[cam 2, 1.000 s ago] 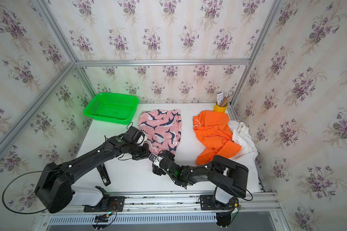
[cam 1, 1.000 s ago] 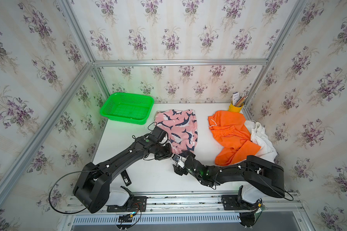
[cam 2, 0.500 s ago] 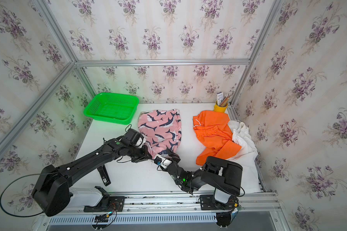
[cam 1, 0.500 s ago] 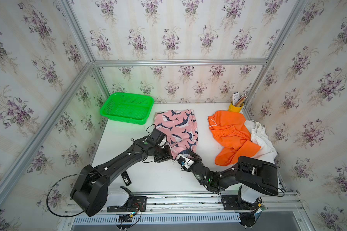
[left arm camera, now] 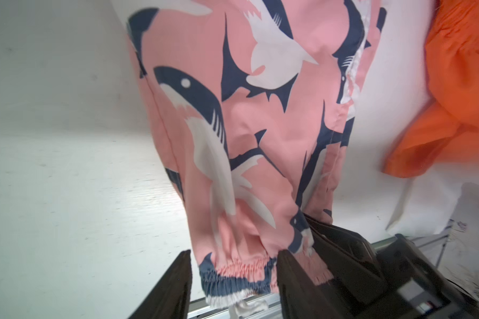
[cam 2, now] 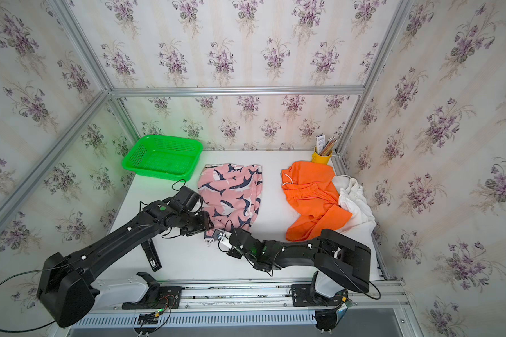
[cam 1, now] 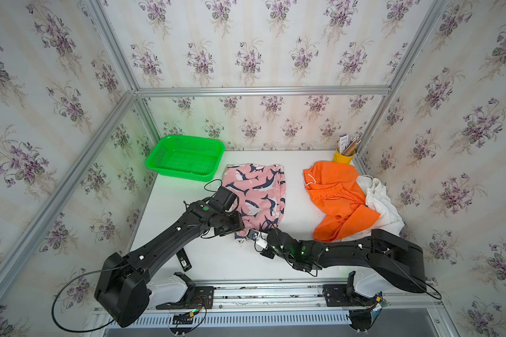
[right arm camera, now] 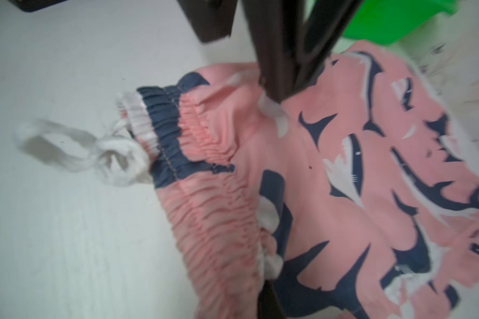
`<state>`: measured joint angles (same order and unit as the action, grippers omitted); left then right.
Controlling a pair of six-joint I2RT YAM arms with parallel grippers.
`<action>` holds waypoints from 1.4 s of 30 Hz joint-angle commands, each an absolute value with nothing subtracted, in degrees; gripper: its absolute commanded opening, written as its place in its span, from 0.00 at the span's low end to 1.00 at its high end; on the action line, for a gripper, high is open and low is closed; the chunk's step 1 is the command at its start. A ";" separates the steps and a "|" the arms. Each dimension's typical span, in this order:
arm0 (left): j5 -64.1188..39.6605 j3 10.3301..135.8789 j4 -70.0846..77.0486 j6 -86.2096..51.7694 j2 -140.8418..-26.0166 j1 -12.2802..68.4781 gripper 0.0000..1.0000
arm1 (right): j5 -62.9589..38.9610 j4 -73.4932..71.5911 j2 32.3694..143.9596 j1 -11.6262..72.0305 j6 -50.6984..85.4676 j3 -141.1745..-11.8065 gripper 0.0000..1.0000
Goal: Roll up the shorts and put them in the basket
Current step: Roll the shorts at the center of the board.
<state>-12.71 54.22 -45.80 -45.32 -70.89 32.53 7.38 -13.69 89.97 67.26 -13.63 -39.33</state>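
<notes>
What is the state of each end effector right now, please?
Left end effector: open, astride the elastic edge of the pink shorts, not gripping it.
Right end effector: closed, holding the same edge of the pink shorts.

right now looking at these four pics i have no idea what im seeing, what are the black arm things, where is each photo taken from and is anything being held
The black things are two robot arms, a left arm and a right arm, mounted at the near edge of a white table. Each ends in a two-fingered gripper. The two wide pictures come from a double camera overhead, so they show nearly the same scene. The two close-ups come from a small camera on each arm's wrist.

On the table lie pink shorts with a navy and white print, orange shorts bunched against white shorts, a green basket and a yellow cup of pencils.

The right gripper is shut on the pink shorts' waistband. The left gripper stands open with that waistband between its fingers, gripping nothing.
</notes>
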 commanded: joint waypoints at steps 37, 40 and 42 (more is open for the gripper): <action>-15.28 59.07 -34.69 -24.50 -90.24 32.41 0.11 | -15.47 3.00 93.04 42.71 -11.94 -54.41 0.67; -17.05 59.75 -35.41 -25.54 -90.26 31.93 0.11 | -16.04 -9.09 88.29 44.95 -17.00 -47.52 0.73; -18.34 59.98 -35.55 -26.46 -89.94 31.22 0.11 | -15.85 -14.54 88.53 46.82 -20.37 -44.75 0.74</action>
<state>-15.81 59.44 -35.00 -25.21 -90.28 31.86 -19.46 -0.95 88.77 45.15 -13.69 -47.62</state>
